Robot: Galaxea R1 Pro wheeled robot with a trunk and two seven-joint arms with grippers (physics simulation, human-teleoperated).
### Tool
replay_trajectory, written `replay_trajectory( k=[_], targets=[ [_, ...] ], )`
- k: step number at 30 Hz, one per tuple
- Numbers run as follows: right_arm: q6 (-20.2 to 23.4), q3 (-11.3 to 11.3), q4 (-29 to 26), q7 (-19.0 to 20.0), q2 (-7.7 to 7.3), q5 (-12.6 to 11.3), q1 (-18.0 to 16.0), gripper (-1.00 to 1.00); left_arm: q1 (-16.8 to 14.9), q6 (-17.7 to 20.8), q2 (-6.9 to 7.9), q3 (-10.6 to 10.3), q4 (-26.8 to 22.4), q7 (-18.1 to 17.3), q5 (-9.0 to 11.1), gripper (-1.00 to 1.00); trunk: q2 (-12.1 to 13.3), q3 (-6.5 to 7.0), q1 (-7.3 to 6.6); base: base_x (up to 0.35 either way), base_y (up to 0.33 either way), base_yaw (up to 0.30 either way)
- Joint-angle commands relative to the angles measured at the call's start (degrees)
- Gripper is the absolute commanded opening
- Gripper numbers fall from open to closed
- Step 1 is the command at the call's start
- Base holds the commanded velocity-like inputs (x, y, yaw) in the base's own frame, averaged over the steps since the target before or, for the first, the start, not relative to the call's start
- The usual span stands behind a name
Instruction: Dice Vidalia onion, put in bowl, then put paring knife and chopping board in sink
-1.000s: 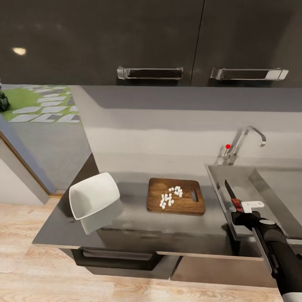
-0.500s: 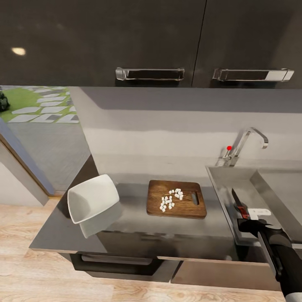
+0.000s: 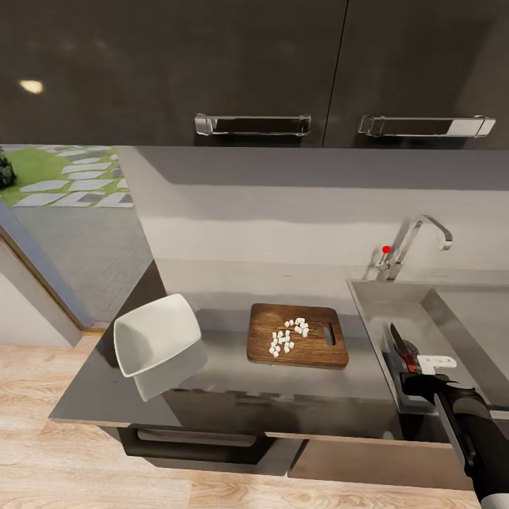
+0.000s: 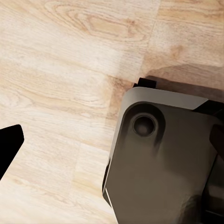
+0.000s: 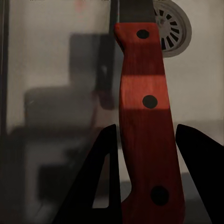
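Right arm (image 3: pixel 470 431) extended forward, low. Right gripper (image 3: pixel 417 367) fingers (image 5: pixel 105 186) spread, straddling the paring knife (image 5: pixel 144 121) handle.

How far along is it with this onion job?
Dicing looks done: white onion cubes lie on the chopping board. Right now the right hand has the paring knife over the sink, fingers either side of the red handle. Left to do: cubes into the empty bowl, then the board into the sink.
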Motion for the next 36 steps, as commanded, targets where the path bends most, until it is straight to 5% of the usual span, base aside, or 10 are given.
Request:
replay_trajectory(
  k=[1,2,3,24,28,36],
  targets=[
    [0.3,-0.1,-0.1,0.5,0.0,0.6,0.0,-1.0,-0.1,-0.4,-0.04,-0.5,0.2,0.0,0.4,1.0,-0.1,-0.11,0.03,0.0,0.0,0.0],
    [0.3,-0.1,-0.1,0.5,0.0,0.6,0.0,-1.0,-0.1,-0.4,-0.04,-0.5,0.2,0.0,0.4,1.0,-0.1,-0.11,0.03,0.0,0.0,0.0],
    [0.3,0.0,-0.1,0.5,0.0,0.6,0.0,1.0,-0.1,-0.4,-0.04,-0.5,0.2,0.0,0.4,1.0,-0.1,-0.11,0.03,0.0,0.0,0.0],
    [0.2,-0.2,-1.2,0.5,-0.23,0.7,0.0,1.0,-0.1,-0.4,-0.04,-0.5,0.2,0.0,0.4,1.0,-0.1,-0.11,0.03,0.0,0.0,0.0],
    [0.7,-0.8,-6.8,0.5,-1.65,0.6,0.0,1.0,-0.1,-0.4,-0.11,-0.5,0.2,0.0,0.4,1.0,-0.1,-0.11,0.03,0.0,0.0,0.0],
    [9.7,-8.1,-23.1,3.0,-2.26,0.5,0.0,1.0,-0.1,-0.4,-0.21,-0.5,0.3,0.0,0.4,1.0,-0.1,-0.11,0.03,0.0,0.0,0.0]
  ],
)
